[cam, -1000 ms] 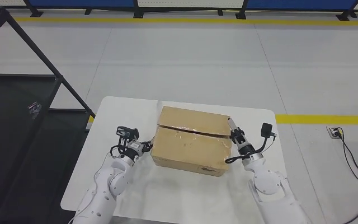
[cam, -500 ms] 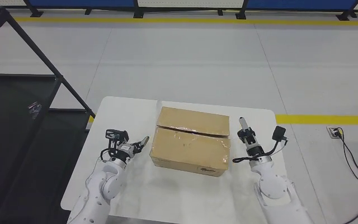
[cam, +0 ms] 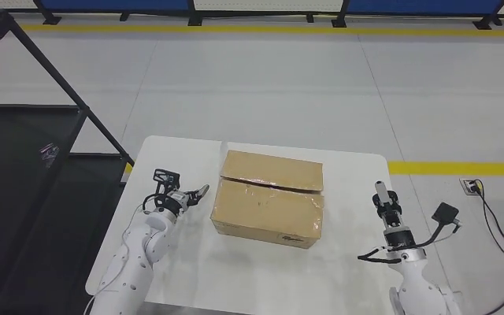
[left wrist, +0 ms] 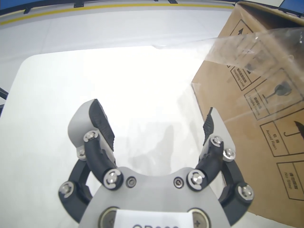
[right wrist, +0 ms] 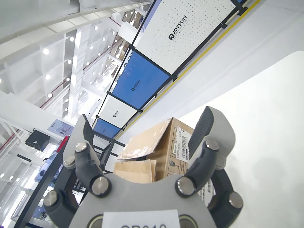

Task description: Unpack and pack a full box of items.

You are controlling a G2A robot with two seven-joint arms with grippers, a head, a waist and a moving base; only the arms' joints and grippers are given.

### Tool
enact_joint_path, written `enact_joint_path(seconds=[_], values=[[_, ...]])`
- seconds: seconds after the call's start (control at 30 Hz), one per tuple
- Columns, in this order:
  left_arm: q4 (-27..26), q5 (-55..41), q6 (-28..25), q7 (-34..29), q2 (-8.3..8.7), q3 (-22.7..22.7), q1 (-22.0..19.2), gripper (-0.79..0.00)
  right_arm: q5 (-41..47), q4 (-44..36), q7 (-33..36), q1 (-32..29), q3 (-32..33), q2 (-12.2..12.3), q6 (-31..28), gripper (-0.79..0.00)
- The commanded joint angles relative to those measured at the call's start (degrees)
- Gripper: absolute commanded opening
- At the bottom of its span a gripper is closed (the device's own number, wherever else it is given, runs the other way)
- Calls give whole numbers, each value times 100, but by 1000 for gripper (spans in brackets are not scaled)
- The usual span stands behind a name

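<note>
Top view: box [cam: 268,206] looks stiff, likely heavy; grip flap edges. Left gripper [left wrist: 152,106] and right gripper [right wrist: 144,113] fingers spread, empty.

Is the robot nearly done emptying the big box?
Not nearly. Done: nothing yet. The box has its flaps over the top with clear tape on it, and no items lie on the table. In hand: nothing; the left gripper and right gripper are open, apart from the box. Left: opening, unpacking, repacking.
</note>
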Motion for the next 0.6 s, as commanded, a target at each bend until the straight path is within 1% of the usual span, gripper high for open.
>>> enact_joint_path(seconds=[0.0, 0.1, 0.17, 0.23, 0.3, 0.37, 0.47, 0.57], values=[[0, 0, 0, 0, 0, 0, 0, 0, -3, -4, 0, -4, 0, 0, -1, 0], [0, 0, 0, 0, 0, 0, 0, 0, -3, -4, 0, -4, 0, 0, -1, 0], [-22, 92, 133, -22, -11, 55, -26, 0, -37, -13, -24, 32, -41, -5, 54, 0], [66, 19, -153, 119, -27, 117, -137, 0, -110, -27, -43, 78, -97, -10, 70, 0], [288, 241, -135, 358, -41, 209, -325, 0, -137, -45, -46, 85, -129, -13, 57, 0], [590, 459, 19, 607, -81, 356, -537, 0, -154, -63, -47, 71, -136, -13, 34, 0], [1116, 751, 251, 983, -175, 638, -874, 0, -135, -34, -68, 31, -77, -9, 7, 0], [1644, 1006, 317, 1302, -285, 944, -1194, 0, -93, -28, -85, -36, 19, -3, -11, 0]])
